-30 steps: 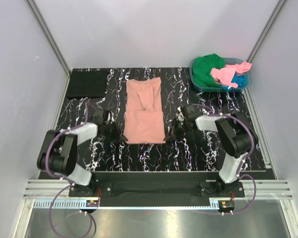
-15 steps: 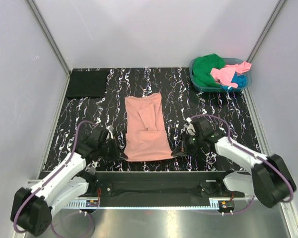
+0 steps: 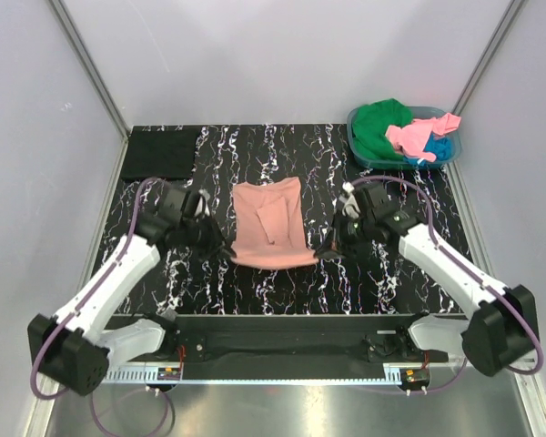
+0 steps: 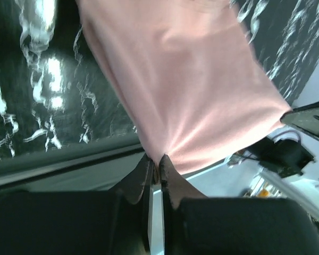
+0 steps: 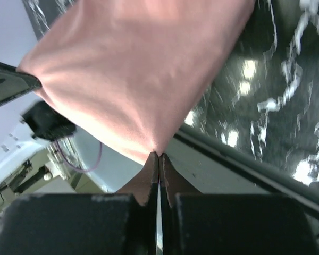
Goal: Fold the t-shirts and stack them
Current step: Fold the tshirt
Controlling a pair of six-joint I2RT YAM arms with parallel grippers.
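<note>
Folded salmon tee (image 3: 271, 223) lies mid-table, near hem raised off the marble table (image 3: 255, 291). Near-left corner pinched tight in left gripper (image 4: 154, 162), near-right corner pinched the same way in right gripper (image 5: 158, 158), hem stretched between them. Folded black tee (image 3: 160, 153) lies flat at far-left corner. The green tee (image 3: 380, 127), bright pink tee (image 3: 417, 137) and blue tee (image 3: 439, 147) are heaped in basket (image 3: 357, 150), far right
</note>
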